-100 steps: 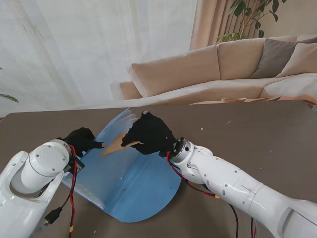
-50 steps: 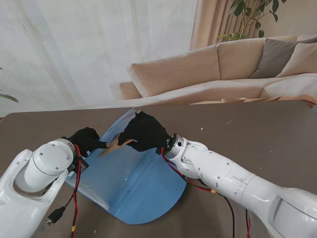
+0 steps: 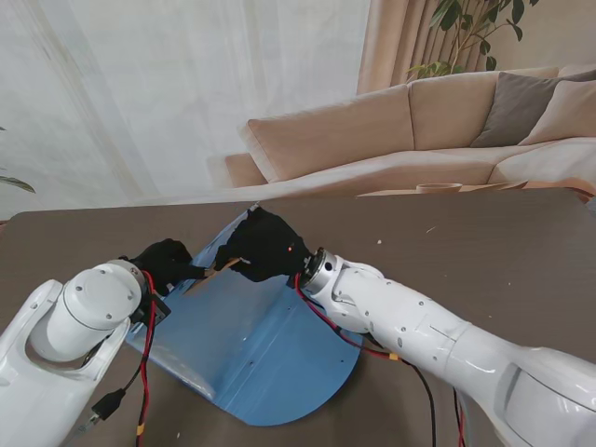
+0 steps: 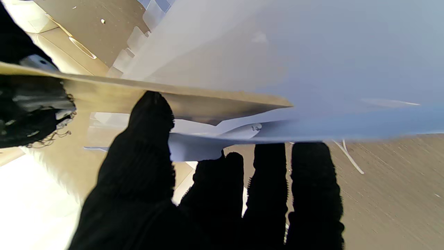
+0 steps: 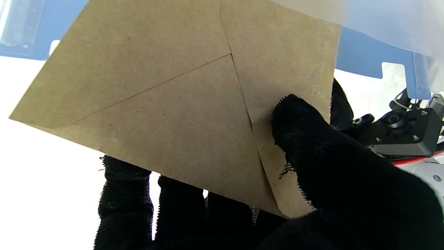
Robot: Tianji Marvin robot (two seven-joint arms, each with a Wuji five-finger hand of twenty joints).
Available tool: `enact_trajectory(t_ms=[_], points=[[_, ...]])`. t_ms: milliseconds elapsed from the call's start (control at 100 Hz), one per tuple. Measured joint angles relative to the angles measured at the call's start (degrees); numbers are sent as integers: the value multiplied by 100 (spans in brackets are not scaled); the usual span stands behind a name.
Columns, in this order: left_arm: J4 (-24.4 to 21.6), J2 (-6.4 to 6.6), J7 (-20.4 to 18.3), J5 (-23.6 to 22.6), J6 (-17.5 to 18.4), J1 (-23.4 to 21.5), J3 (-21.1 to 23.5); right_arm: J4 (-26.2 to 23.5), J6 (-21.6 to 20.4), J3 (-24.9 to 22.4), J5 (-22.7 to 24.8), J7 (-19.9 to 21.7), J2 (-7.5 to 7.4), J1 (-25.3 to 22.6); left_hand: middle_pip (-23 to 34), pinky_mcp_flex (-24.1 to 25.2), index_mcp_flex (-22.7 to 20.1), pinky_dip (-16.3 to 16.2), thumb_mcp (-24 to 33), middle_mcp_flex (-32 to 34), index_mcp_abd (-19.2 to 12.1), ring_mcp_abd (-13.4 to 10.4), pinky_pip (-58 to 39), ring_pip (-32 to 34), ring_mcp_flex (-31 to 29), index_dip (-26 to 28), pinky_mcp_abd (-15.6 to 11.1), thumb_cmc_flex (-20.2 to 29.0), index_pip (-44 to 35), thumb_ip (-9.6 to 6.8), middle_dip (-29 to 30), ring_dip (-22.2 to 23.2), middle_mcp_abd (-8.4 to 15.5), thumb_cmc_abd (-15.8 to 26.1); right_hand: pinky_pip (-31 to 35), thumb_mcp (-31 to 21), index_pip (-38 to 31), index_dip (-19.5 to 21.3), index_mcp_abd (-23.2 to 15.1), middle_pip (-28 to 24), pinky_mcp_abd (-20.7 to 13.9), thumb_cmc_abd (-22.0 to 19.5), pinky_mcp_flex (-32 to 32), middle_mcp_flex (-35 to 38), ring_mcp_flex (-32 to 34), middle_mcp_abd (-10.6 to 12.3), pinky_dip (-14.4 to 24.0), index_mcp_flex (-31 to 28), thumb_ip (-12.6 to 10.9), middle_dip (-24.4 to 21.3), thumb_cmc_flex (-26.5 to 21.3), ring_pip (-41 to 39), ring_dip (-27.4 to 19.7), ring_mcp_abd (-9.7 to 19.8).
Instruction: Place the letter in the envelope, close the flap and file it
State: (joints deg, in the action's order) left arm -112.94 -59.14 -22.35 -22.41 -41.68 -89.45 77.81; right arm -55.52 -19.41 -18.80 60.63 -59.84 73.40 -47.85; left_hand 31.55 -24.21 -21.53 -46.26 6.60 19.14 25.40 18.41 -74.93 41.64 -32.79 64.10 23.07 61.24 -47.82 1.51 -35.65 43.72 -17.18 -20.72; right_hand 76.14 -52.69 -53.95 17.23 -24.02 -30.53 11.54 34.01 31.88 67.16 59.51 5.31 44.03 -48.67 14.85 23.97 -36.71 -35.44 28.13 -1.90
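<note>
The envelope [image 5: 180, 114], brown kraft, is held off the table over the blue folder [image 3: 251, 354], between the two hands. In the right wrist view its flap is seen folded down, the triangular seams lying flat, and no letter shows outside it; whether the letter is inside cannot be told. The right hand [image 3: 265, 247] is seen pinching one corner of the envelope, thumb [image 5: 312, 139] pressed on the seamed face and the other fingers [image 5: 125, 194] together behind it. In the left wrist view the envelope [image 4: 194, 100] is seen nearly edge-on, with the translucent folder cover [image 4: 312, 62] lifted beside it. The left hand [image 3: 163, 263] is set at the cover's edge: its thumb [image 4: 149, 132] is raised against the envelope's lower face, and the other fingers [image 4: 308, 180] are held straight and close together under the cover's lip. White sheets are seen between cover and thumb, but what they are cannot be made out. Judged step: filing, with insertion and flap closing apparently done. The folder is seen open on the dark table [image 3: 484, 251], its far leaf propped up by the left hand. The next move is judged to call for the envelope's leading edge to be guided under the lifted cover while the cover is kept open by the left hand; the pinch should be released only once the envelope is well seated. Risk: the corner catching the cover's edge.
</note>
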Motion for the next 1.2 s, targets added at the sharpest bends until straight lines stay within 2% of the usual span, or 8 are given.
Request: enact_trajectory(t_ms=[170, 270, 320, 560, 720, 800, 920, 1200], points=[[-26, 0, -3, -13, 0, -29, 24, -371, 29, -375, 41, 329, -103, -212, 0, -1, 0, 0, -2, 0, 1, 0, 0, 4, -12, 0, 0, 0, 0, 0, 0, 2, 0, 0, -88, -637, 176, -278, 495, -89, 2, 669, -255, -612, -389, -45, 115, 664, -114, 120, 412, 51, -32, 0], [-51, -2, -3, -14, 7, -65, 55, -827, 63, -648, 114, 698, -293, -412, 0, -2, 0, 0, -19, 0, 1, 0, 0, 8, -22, 0, 0, 2, 0, 0, 0, 6, 0, 0, -147, -712, 766, 115, 925, -487, 3, 756, -410, -1156, -659, -119, 197, 720, -174, 53, 794, 6, -18, 2], [-51, -2, -1, -14, 8, -66, 55, -969, 70, -780, 150, 800, -361, -507, 0, -2, 0, 0, -56, 0, 1, 0, 0, 8, -29, 0, 0, 17, 0, 0, 0, 6, 0, 4, -147, -712, 932, 230, 1061, -515, 3, 758, -469, -1291, -754, -168, 205, 781, -454, 7, 897, 17, 10, 2], [-51, -2, 10, -12, 5, -68, 49, -1084, 120, -930, 173, 872, -492, -659, 0, -3, 0, 0, -59, 0, 1, 0, -1, 9, -31, 0, 0, 19, 0, 0, -1, 6, 0, 7, -149, -712, 597, 328, 1080, -722, 11, 821, -516, -1287, -805, -187, 267, 778, -457, 73, 904, -94, 54, 2], [-48, -2, 4, -7, 7, -65, 48, -971, 169, -785, 140, 875, -475, -581, 0, -3, 0, 0, -60, 0, 1, 0, -1, 9, -31, 0, 1, 20, 0, 0, -1, 6, 0, 8, -149, -705, 455, 155, 1080, -798, 11, 821, -516, -1287, -806, -192, 268, 768, -457, 117, 904, -202, 126, 2], [-46, -2, 1, -2, 12, -64, 48, -846, 173, -666, 87, 851, -436, -509, 0, -3, 0, 0, -60, 0, 1, 0, -1, 9, -31, 0, 1, 20, 0, 0, 0, 6, 0, 8, -149, -656, 70, -68, 803, -936, 11, 820, -517, -1286, -806, -196, 286, 547, -452, 342, 821, -403, 249, 2], [-44, -2, 12, 33, 18, -64, 49, -452, 114, -362, -32, 645, -291, -318, 0, -3, 0, 0, -61, 0, 1, 1, -1, 11, -32, 0, 2, 20, 0, 0, 0, 11, 0, 8, -98, -623, -150, -305, 326, -1144, 13, 623, -523, -1282, -807, -229, 350, -126, -423, 736, 523, -799, 449, -20], [-45, -31, 145, 262, 15, -65, 35, -39, 73, 143, -72, 516, -58, -3, 0, -3, 0, 0, -62, -2, 3, 9, -1, 14, -32, 0, 2, 20, 0, 0, -1, 40, 0, 10, -34, -607, -156, -724, 98, -1427, 13, 535, -550, -1281, -999, -232, 466, -108, -418, 1346, 481, -1400, 768, -24]])
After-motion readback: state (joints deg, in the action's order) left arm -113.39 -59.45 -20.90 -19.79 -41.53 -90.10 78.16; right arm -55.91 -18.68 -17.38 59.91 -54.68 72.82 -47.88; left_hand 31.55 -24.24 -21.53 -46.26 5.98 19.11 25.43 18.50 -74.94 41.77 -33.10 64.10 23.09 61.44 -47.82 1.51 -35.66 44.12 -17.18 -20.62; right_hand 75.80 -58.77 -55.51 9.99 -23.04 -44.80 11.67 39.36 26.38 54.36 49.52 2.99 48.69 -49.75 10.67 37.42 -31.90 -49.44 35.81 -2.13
